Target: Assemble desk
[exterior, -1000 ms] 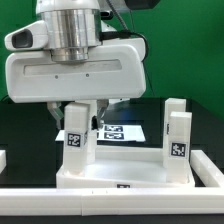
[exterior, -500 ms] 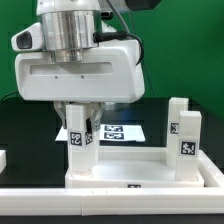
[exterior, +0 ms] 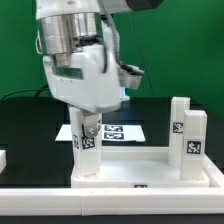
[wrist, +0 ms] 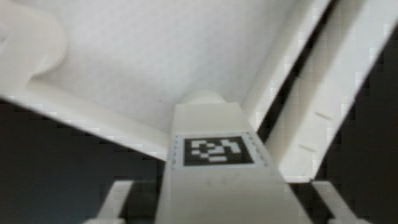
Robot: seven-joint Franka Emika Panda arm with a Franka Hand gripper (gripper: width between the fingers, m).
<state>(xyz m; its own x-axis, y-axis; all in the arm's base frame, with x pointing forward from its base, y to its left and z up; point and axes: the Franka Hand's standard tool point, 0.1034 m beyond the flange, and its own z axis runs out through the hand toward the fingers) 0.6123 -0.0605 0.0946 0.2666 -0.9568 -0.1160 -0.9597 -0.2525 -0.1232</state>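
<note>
The marker board [exterior: 118, 132] lies flat on the black table [exterior: 25, 125], beside a green wall [exterior: 185, 45].

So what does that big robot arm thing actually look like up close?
The arm is chunky and glossy white, with rounded casings and a ribbed silver-grey metal cylinder at the wrist. Black cables loop off its upper part. At the bottom sits the gripper, with two narrow pale fingers. No markings can be made out on it.

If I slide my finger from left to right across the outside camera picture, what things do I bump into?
Small white piece at the edge → leg in the robot's fingers → marker board → two standing legs.
</note>
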